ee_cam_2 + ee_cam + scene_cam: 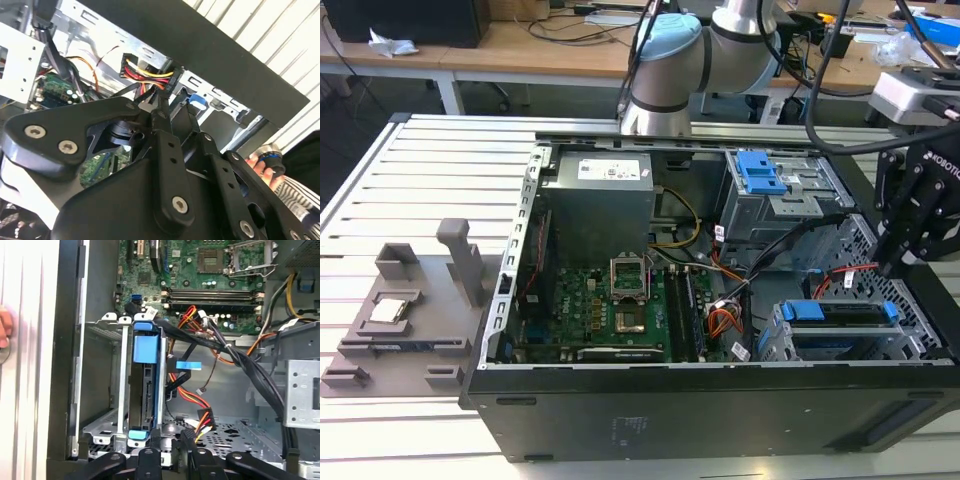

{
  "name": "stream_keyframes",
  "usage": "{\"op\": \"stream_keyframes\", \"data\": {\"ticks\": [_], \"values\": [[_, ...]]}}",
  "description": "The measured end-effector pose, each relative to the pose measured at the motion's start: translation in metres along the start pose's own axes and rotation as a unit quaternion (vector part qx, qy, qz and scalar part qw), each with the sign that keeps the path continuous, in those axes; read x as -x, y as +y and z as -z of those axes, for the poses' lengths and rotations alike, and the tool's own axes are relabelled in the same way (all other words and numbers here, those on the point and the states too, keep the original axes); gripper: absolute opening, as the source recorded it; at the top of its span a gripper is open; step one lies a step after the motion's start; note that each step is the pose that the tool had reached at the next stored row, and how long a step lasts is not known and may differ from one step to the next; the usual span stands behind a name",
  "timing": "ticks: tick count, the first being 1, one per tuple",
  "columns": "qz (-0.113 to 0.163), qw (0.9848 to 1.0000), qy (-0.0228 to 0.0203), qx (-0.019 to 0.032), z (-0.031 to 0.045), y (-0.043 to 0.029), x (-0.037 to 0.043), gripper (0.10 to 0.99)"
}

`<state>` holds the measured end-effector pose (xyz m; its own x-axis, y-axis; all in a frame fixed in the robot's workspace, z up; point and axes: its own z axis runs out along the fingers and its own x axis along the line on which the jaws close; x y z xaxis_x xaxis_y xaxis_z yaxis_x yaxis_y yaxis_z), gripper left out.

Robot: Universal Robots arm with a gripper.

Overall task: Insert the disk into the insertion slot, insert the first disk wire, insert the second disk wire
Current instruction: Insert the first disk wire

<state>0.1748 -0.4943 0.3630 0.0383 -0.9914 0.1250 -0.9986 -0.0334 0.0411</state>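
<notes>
Exterior view: disk (840,312) sits seated in the drive cage (775,345), toward the exterior view's right. Second wrist view: gripper (161,100) part open, pinching the black plug (166,82) of a red-yellow wire bundle.

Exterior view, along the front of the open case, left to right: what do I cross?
Grey fixture plate → motherboard → orange wire bundle → the disk, sitting in the insertion slot.
</notes>
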Motion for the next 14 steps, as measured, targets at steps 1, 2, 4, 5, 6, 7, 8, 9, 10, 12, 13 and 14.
{"op": "stream_keyframes", "data": {"ticks": [1,2,4,5,6,7,8,9,10,12,13,14], "values": [[0.002,1.0000,0.0042,0.0000,-0.0028,-0.0024,0.0022,0.302],[0.003,1.0000,0.0056,-0.0001,-0.0046,-0.0040,0.0041,0.302],[0.006,0.9999,0.0085,-0.0004,-0.0051,-0.0056,0.0065,0.302],[0.006,0.9999,0.0104,-0.0004,-0.0031,-0.0055,0.0068,0.302],[0.006,0.9999,0.0128,-0.0003,-0.0008,-0.0055,0.0074,0.302],[0.007,0.9999,0.0151,-0.0003,0.0002,-0.0056,0.0097,0.302],[0.009,0.9998,0.0153,-0.0005,0.0006,-0.0057,0.0121,0.302],[0.010,0.9998,0.0154,-0.0008,0.0008,-0.0058,0.0153,0.302],[0.014,0.9998,0.0162,-0.0012,0.0001,-0.0059,0.0179,0.302],[0.020,0.9995,0.0234,-0.0011,-0.0015,-0.0067,0.0181,0.302],[0.021,0.9994,0.0258,-0.0009,-0.0022,-0.0071,0.0181,0.302],[0.024,0.9993,0.0293,-0.0007,-0.0035,-0.0078,0.0183,0.302]]}}
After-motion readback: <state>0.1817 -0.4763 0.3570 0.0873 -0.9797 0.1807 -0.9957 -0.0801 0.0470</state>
